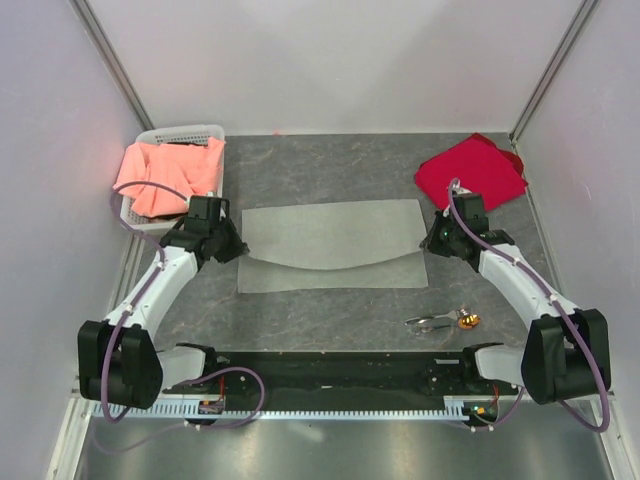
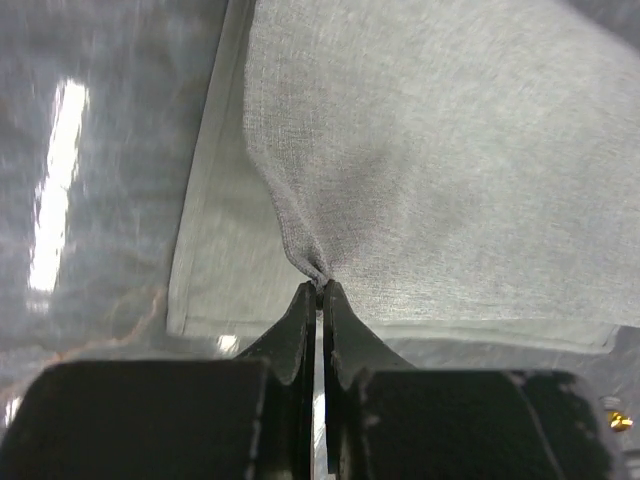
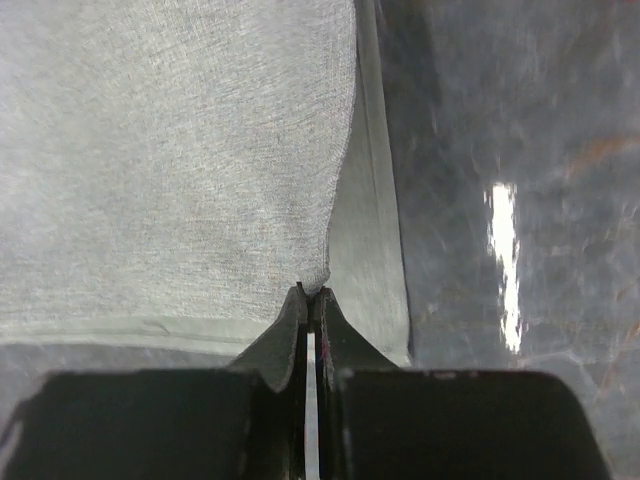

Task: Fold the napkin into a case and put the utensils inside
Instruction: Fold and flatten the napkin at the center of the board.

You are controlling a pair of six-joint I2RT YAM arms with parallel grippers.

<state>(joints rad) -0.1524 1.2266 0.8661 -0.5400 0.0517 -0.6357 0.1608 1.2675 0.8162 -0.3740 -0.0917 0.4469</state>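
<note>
The grey-green napkin lies mid-table with its far edge folded up and over. My left gripper is shut on the left corner of that upper layer. My right gripper is shut on its right corner. Between the two grips the lifted edge sags in a curve. The lower layer shows beneath in both wrist views. The silvery utensils, with a small round orange-brown end, lie on the table at the front right, apart from the napkin.
A bright red cloth lies at the back right. A white basket at the back left holds a salmon-orange cloth. Grey walls close in on the dark stone-patterned tabletop.
</note>
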